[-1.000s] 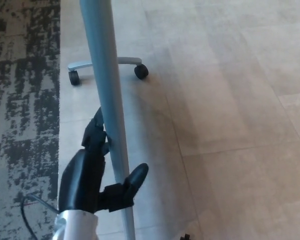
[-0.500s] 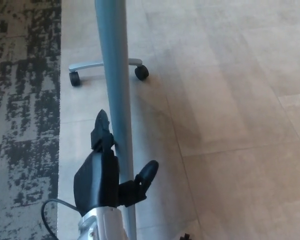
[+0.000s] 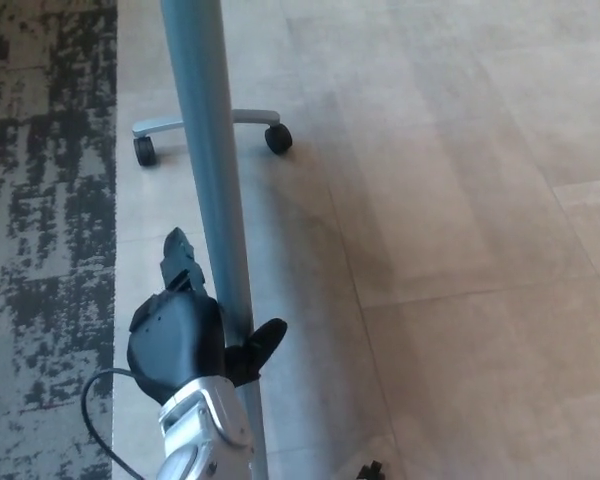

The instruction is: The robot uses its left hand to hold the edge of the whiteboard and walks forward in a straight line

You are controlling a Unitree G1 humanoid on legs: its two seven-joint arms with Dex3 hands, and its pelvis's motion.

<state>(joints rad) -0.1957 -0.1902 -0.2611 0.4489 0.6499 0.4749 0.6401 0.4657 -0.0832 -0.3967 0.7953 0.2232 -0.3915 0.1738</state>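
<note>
The left robot hand (image 3: 195, 335) is closed around the grey-blue upright edge of the whiteboard (image 3: 208, 150). Its thumb (image 3: 265, 342) presses the right side and its fingers (image 3: 177, 262) lie along the left, low on the edge near the bottom of the view. The right robot hand is not in view. The whiteboard stands on the pale tiled floor (image 3: 460, 250), just beside the border of the patterned carpet (image 3: 40, 200), and its wheeled foot (image 3: 165, 126) reaches forward with a caster (image 3: 277, 138) at each end. To do this step well, the grip probably needs to be firm but not twisting, with the push going straight along the carpet border so that both casters roll evenly. A pull to the left could run the near wheel onto the carpet and swing the board. Steps should be short and even, and the loose cable (image 3: 92, 400) by the wrist should be kept from snagging.
</note>
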